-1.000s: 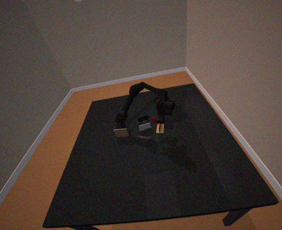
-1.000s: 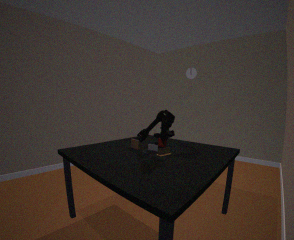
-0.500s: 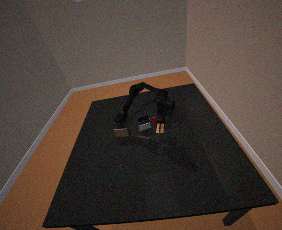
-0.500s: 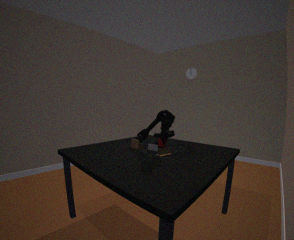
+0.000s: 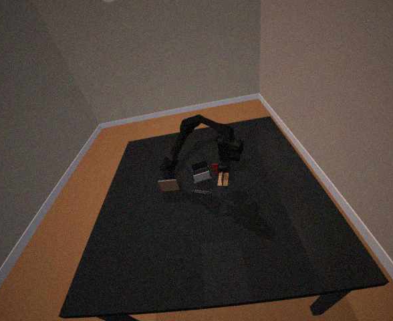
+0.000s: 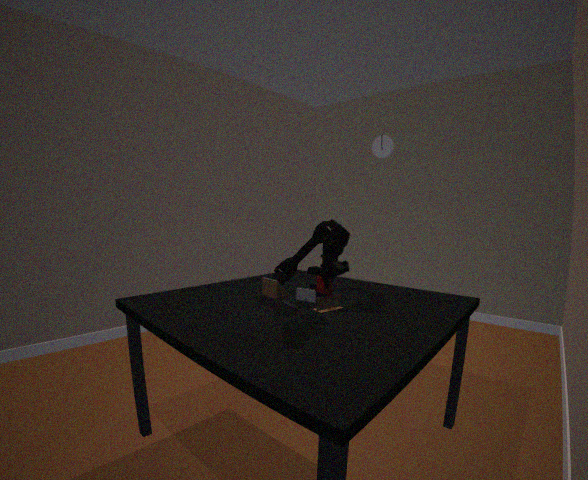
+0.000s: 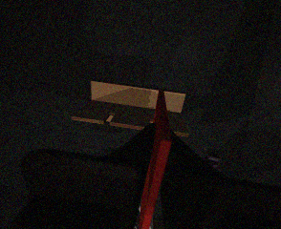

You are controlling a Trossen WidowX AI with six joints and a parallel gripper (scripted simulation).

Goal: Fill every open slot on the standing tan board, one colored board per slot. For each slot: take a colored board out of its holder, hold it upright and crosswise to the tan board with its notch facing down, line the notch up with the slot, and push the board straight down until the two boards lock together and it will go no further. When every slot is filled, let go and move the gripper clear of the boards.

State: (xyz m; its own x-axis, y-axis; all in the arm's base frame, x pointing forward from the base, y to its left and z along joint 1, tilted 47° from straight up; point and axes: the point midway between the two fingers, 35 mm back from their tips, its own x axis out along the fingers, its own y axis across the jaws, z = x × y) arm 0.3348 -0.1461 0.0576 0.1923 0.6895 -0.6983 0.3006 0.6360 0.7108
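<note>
We see the pincer [image 5: 223,168] [image 6: 326,279] [image 7: 156,129] pinching a red board [image 5: 215,168] [image 6: 323,285] [image 7: 157,167]; in the wrist view, its tip overlaps the tan board [image 7: 126,96], above the middle.

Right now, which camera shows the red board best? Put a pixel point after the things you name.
Wrist: the red board [image 5: 214,168] [image 6: 323,285] [image 7: 158,172] fills the foreground, seen edge-on. Top shows small red patches by the gripper [image 5: 222,168]; exterior, a small dim one beneath the arm.

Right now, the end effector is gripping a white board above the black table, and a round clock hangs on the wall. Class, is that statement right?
Not quite: the board in the end effector is red, as the wrist view shows. The black table and the round wall clock stand as stated.
</note>
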